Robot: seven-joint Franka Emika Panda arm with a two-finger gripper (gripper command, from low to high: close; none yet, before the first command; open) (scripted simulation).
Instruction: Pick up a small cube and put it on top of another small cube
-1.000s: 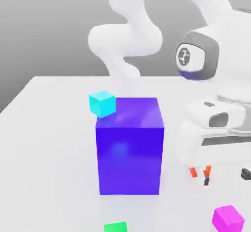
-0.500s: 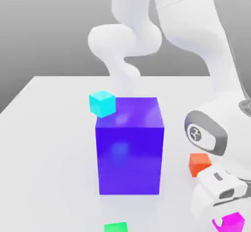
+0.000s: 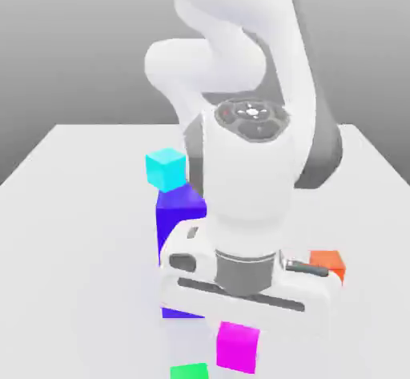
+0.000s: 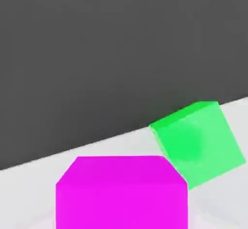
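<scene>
Gripper is clamped shut on the pink cube, higher than the green cube and off to its side — a skewed release there could topple it — or clip the blue block

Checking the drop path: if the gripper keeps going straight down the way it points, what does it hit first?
Probably the table, as the green cube is off to the side of the pink cube held in the gripper; depth is unclear.

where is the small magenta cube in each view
Exterior view: the small magenta cube hangs just under the end effector, near the bottom edge.
Hand view: it sits close to the camera.
Shared landmark: the green cube, right beside it in both.
</scene>
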